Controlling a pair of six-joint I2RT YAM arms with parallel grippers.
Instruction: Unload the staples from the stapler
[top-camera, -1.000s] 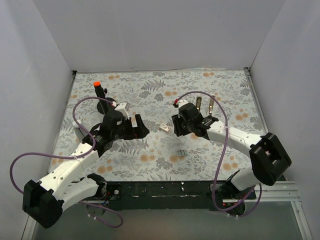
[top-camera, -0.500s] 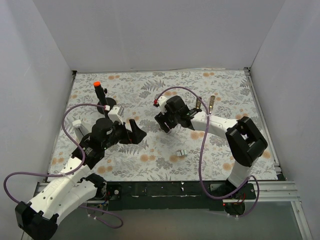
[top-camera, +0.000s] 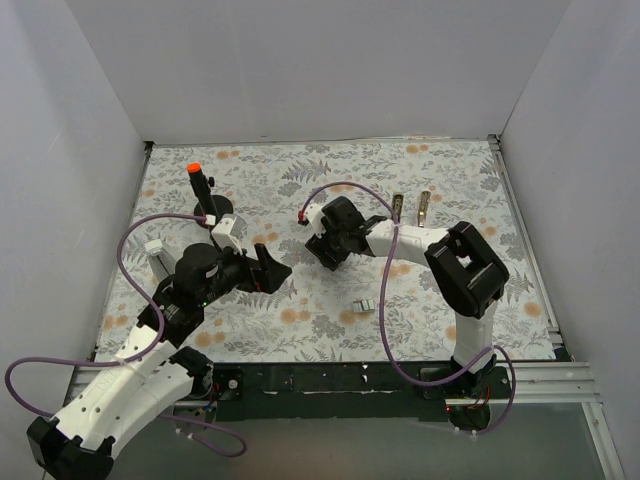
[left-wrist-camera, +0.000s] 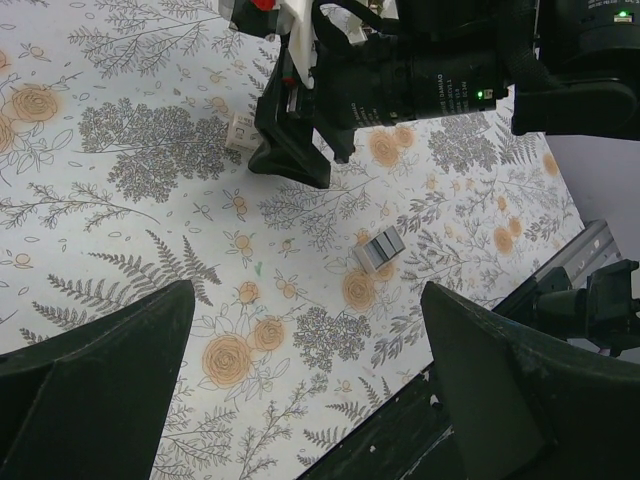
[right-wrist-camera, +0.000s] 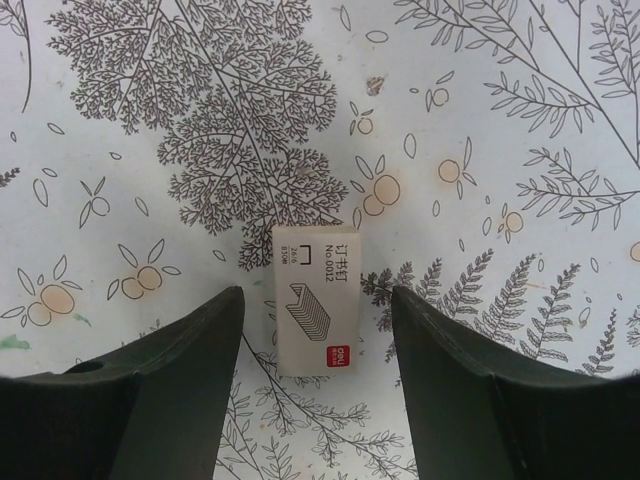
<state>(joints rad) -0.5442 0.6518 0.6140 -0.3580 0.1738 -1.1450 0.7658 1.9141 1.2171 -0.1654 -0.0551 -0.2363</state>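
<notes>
The right claw is tilted, low over the box. Its fingers are apart, one on each side of the box, with a strip of mat showing in both gaps, so it straddles the box and grips nothing. That pose reads as lining up for a pinch across the box's narrow width, which is the only way such a flat little carton could be picked up from above. The stapler lies beyond the box and to its right, well apart from it. Its two slim halves sit side by side and neither arm touches it, which suggests the opening work is finished. The staples rest loose on the mat on the near side of the box, a little to its right, and nothing touches them (they look like one ridged silvery block, though it is too small to be sure). Since they are already out, my guess is that the box is wanted as their container. The left claw waits to the left of the box with its fingers spread fully and nothing between them. It is angled toward the box, probably so its camera covers both box and staples while staying clear of the right arm's approach.
</notes>
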